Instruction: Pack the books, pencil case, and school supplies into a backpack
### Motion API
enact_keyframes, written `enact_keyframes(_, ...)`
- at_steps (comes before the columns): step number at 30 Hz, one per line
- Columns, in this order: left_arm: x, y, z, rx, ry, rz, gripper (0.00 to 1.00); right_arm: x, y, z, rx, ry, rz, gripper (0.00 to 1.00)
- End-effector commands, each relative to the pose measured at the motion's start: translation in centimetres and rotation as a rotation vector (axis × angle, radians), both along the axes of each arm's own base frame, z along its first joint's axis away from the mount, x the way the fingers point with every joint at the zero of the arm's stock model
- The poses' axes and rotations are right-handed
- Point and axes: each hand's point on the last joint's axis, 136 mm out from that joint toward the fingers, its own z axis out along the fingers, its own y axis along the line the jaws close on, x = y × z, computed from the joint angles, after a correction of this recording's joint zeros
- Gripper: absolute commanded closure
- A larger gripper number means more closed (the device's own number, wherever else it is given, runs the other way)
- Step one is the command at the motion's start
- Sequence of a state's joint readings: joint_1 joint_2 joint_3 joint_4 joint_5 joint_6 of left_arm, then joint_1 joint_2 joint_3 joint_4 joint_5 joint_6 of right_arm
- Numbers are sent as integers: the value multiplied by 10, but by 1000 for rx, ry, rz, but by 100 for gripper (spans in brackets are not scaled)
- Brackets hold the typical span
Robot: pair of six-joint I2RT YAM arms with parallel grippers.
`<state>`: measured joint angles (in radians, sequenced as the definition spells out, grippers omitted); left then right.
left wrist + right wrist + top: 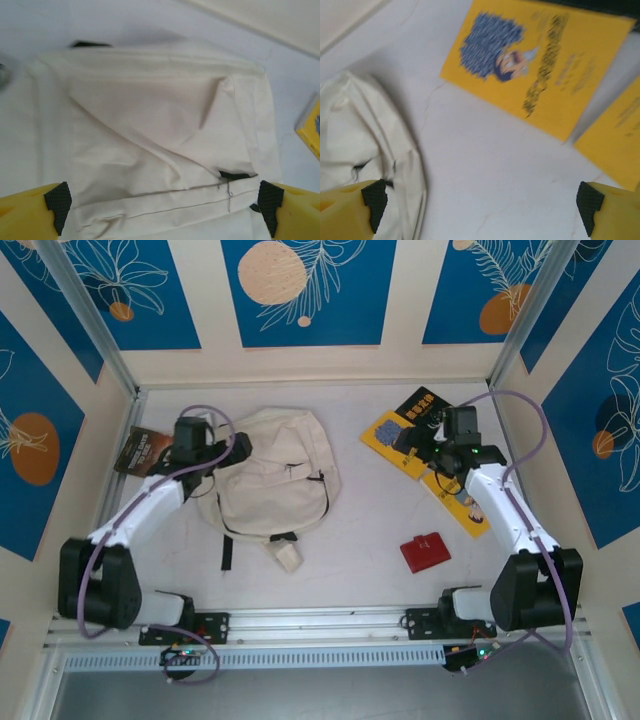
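1. The cream backpack (pixel 270 475) lies flat on the tabletop (pixel 350 540), toward 9 o'clock from the middle
2. The left claw (pixel 236 446) is spread wide at the backpack's 10 o'clock corner, with fabric lying between its fingers (pixel 57 200); it pinches nothing
3. The right claw (pixel 412 445) is spread wide over the yellow book (pixel 383 430), at 2 o'clock from the backpack, and holds nothing
4. The black book (pixel 423 403) lies at 1 o'clock from the yellow book, and the brown book (pixel 140 448) at the backpack's 9 o'clock

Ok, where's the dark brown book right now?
In the top view the dark brown book lies at the far left of the table, left of the left gripper and the backpack.
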<state>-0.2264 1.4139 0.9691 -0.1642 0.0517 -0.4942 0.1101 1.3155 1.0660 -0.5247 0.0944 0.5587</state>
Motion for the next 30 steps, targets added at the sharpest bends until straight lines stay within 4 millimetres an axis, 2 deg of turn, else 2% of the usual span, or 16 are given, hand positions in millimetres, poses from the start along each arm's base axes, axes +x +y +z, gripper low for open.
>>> enact_keyframes(1, 20, -36, -7, -32, 49, -25, 5, 1, 35, 6, 78, 9, 94, 1)
enact_keyframes(5, 50, -62, -36, 7, 128, 5, 18, 0, 64, -2, 110, 44, 178, 1)
enact_keyframes(7, 65, -67, -50, 44, 164, 53, 23, -2, 76, -5, 131, 63, 205, 1)
enact_keyframes(10, 80, -71, -69, 103, 211, 107, 24, -6, 92, -11, 165, 82, 250, 1)
enact_keyframes(13, 91, -73, -89, 137, 275, 181, 27, -7, 100, -18, 170, 105, 264, 1)
enact_keyframes(16, 99, -88, -106, 121, 316, 174, 28, -8, 104, -23, 182, 132, 270, 1)
enact_keyframes(20, 111, -130, -118, 58, 325, 31, 27, -13, 108, -32, 196, 160, 269, 1)
enact_keyframes(24, 120, -181, -129, -21, 344, -169, 23, -16, 110, -47, 205, 205, 238, 0)
enact_keyframes(27, 127, -217, -126, -79, 324, -320, 22, -19, 115, -60, 216, 246, 226, 1)
enact_keyframes(30, 128, -244, -110, -102, 299, -432, 21, -19, 122, -69, 213, 277, 233, 4)
